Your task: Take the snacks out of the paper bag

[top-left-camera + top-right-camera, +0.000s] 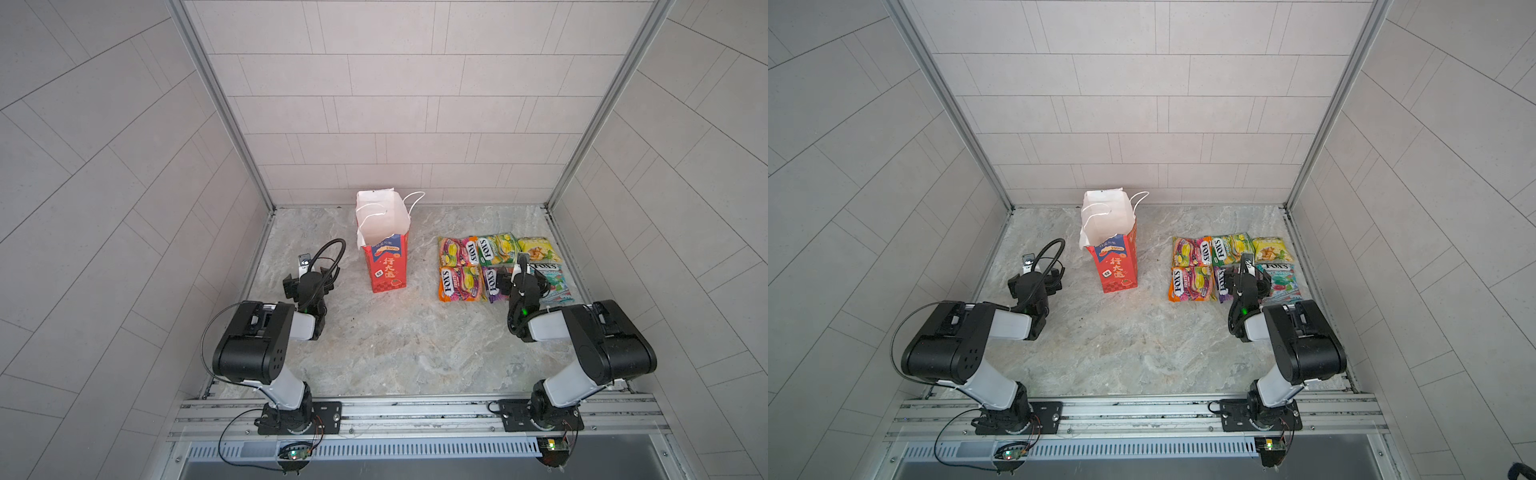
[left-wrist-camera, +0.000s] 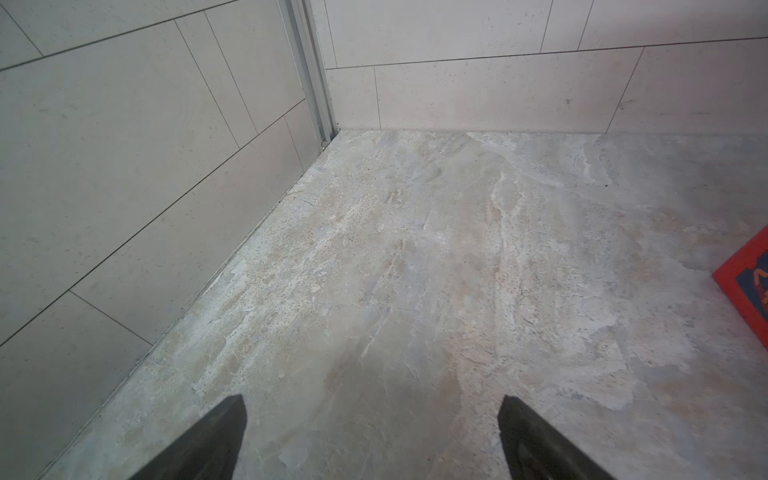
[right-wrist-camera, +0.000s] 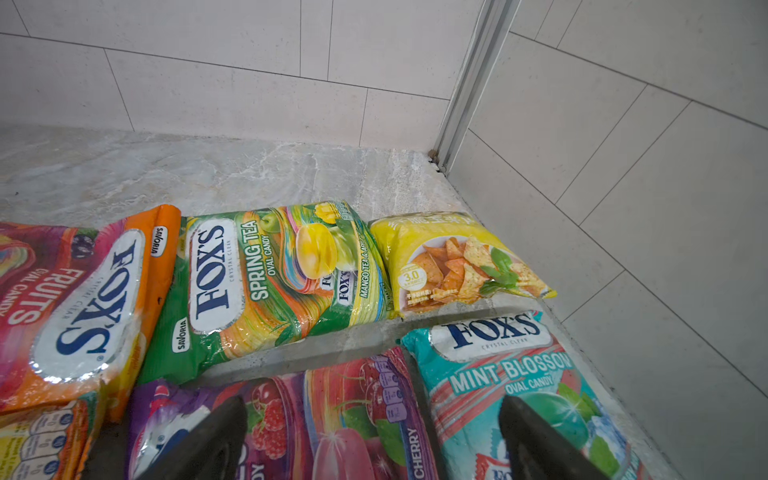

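Firstly, left fingers (image 2: 208, 440): standing wide apart and gripping nothing, hovering over the bare surface (image 2: 415, 270) beside the left wall. The risk here is looking small unless this arm is swinging right toward the bag.
Paper bag (image 1: 384, 266): standing upright and open-mouthed near the back middle of the surface, right of the left arm and well apart from the packets. Being tall, light paper, it is likely to tip at any brush from an arm. Its white inside is looking empty in both top views, but the very bottom is hiding from sight, so a packet could be going unnoticed.
Snacks: six glossy packets are lying flat outside the bag, to its right, in two rows of three, most of them touching or overlapping a neighbour.
Far row: pink packet (image 1: 457, 251), green packet (image 1: 496, 249), yellow packet (image 1: 538, 248).
Near row: orange packet (image 1: 459, 283), purple packet (image 3: 332, 415), teal packet (image 3: 519, 374).
Right fingers (image 3: 536, 440): standing apart and clamping nothing, hovering low over the purple and teal packets.
Main hazard: the job is looking barely begun, so the danger is lying in the coming grasps. A low fingertip could be catching a slick wrapper and dragging it, and touching neighbours would be sliding with it.
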{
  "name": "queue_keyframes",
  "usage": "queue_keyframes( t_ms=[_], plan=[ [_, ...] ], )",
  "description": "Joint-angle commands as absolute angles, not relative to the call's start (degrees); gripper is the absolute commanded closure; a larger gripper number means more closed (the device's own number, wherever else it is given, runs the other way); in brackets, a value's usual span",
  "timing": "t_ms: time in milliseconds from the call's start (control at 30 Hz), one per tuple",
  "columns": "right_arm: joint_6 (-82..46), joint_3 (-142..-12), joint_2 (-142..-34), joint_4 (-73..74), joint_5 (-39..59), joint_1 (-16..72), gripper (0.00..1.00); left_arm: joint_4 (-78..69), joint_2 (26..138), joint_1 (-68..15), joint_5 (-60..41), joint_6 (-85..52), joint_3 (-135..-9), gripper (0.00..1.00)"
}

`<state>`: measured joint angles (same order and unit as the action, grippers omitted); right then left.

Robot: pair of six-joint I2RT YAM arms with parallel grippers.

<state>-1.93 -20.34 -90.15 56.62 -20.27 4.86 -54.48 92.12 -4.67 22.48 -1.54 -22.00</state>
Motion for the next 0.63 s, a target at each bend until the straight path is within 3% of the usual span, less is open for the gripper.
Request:
queue_keyframes(
  t_ms=[0, 600],
  plan=[
    [-1.43, -20.0, -90.69, 57.85, -19.51, 5.08, 0.01, -54.76, 91.22, -4.97, 22.41, -1.96, -22.06, 0.0],
    [-1.75, -20.28, -90.79, 57.12, -19.34, 5.0, 0.01, -54.49, 91.15, -4.89, 22.33, -2.11, -22.15, 0.0]
  ],
)
